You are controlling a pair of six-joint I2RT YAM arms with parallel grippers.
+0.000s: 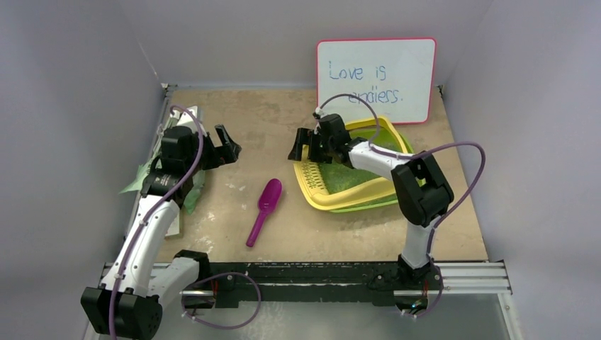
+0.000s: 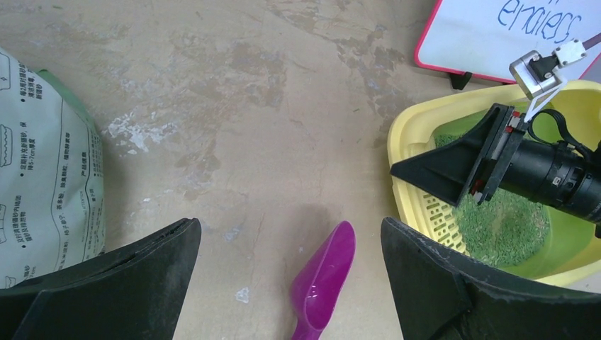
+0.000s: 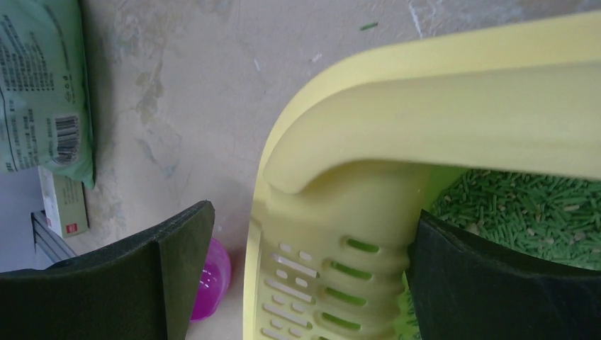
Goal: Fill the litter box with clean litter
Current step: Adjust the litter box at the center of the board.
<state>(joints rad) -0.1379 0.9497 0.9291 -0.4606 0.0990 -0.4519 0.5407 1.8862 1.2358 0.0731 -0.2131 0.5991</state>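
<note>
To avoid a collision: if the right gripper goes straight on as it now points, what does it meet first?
The litter box: its yellow rim at the slotted end lies between the right gripper's open fingers. Depth is unclear.

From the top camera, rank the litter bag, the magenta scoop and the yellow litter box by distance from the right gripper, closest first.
1. litter box: directly under the right gripper, at its grille end.
2. magenta scoop: mid-table, to the gripper's left and nearer the bases.
3. litter bag: at the far left.
</note>
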